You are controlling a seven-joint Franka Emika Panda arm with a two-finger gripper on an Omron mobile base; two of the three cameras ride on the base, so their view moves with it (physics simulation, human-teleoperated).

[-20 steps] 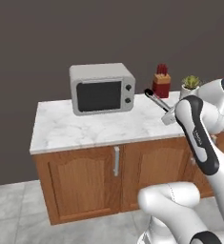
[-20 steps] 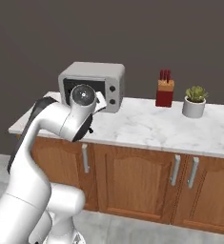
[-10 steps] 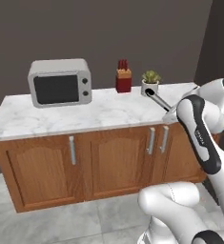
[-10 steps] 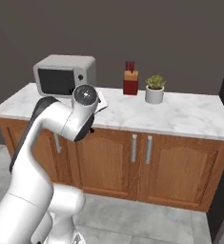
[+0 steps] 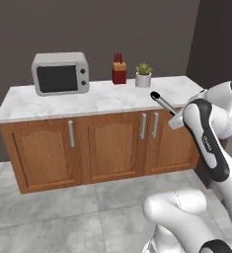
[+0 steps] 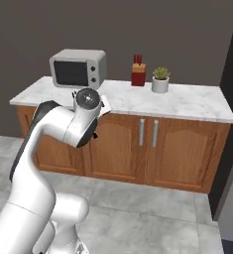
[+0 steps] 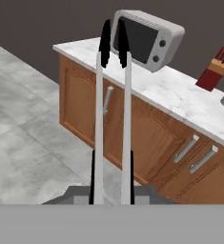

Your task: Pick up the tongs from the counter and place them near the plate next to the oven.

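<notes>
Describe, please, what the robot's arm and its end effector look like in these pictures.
The arm is glossy white with rounded, tubular links and dark grey bands at the joints; in the right base view one joint ends in a round dark cap with a pale ring. The end effector has two slim black fingers rising from a grey base. No cables or legible markings are visible.

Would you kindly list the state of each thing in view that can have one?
tongs: held off the counter, arms nearly closed, sticking out ahead of the gripper
gripper: shut on the tongs, fingers outside both arms
toaster oven: door shut, upright on the counter
cabinet doors: all shut
potted plant: upright
knife block: upright
</notes>
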